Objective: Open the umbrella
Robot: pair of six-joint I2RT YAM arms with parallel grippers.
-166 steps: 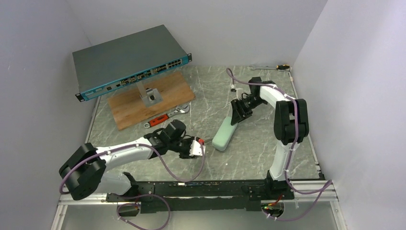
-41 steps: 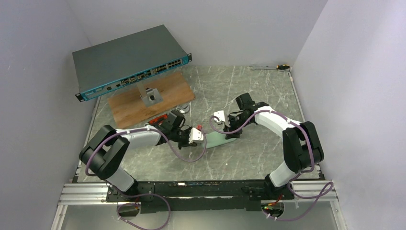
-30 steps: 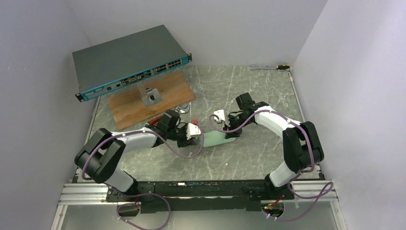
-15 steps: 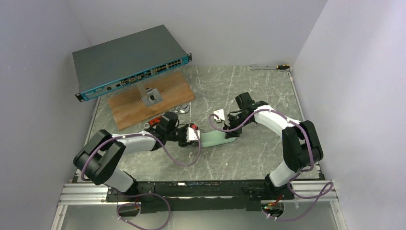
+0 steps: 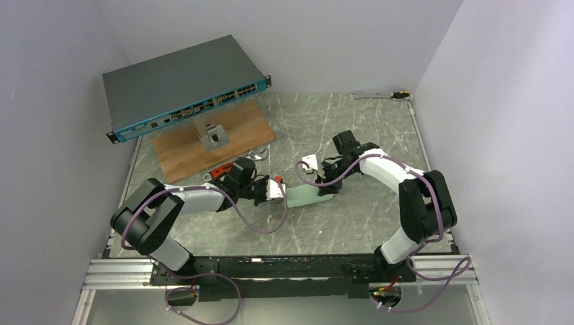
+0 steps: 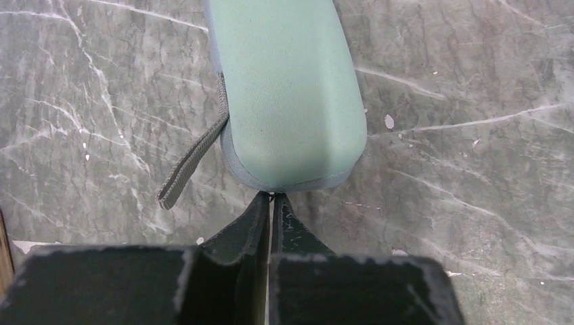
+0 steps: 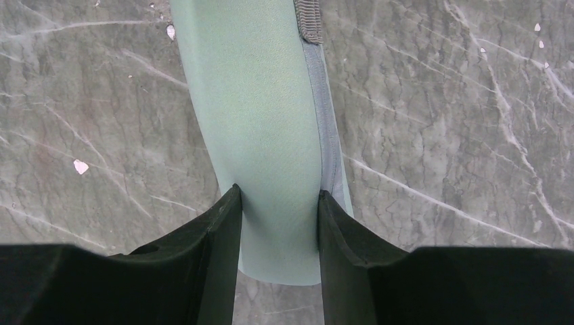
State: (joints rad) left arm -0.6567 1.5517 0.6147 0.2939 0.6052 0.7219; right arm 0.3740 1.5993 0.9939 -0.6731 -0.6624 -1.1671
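Mid-table, right claw (image 7: 277,196) clamps mint sleeve (image 7: 257,88); left claw (image 6: 271,200) together at its end; contents hidden.

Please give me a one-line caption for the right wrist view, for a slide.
Right gripper clamped across a mint-green fabric sleeve lying on the marble table.

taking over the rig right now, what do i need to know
Left gripper: shut, tips at the sleeve end seam; can't tell if it pinches fabric.
Right gripper: shut on the sleeve's other end.
Sleeve lies on the table; umbrella not visible, likely inside.
Done: both arms at the sleeve.
Left: pull sleeve off, open umbrella.
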